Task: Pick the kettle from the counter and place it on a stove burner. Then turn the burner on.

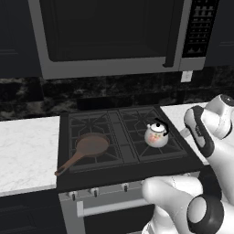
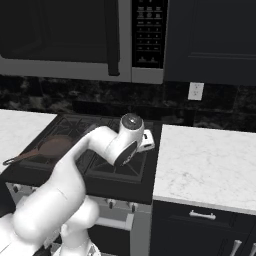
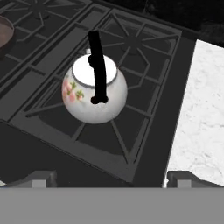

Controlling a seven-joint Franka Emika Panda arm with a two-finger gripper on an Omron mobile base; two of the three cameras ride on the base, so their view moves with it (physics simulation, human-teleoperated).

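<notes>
The small round white kettle (image 1: 156,135) with pinkish marks and a black arched handle stands upright on the front right stove burner (image 1: 161,148) of the black cooktop. From the hand view I look down on the kettle (image 3: 94,94), which rests on the grate of that stove burner (image 3: 131,131). My gripper (image 3: 111,178) hangs above and in front of it, open wide, with nothing between its fingertips (image 3: 40,177). The white marble counter (image 3: 201,109) lies right of the stove. In the right base view my arm hides the kettle.
A brown long-handled frying pan (image 1: 89,147) sits on the front left burner. Several knobs (image 1: 93,191) line the stove's front edge. A microwave (image 1: 114,32) hangs above the stove. White counter (image 2: 205,165) stretches to the right and counter (image 1: 27,151) to the left.
</notes>
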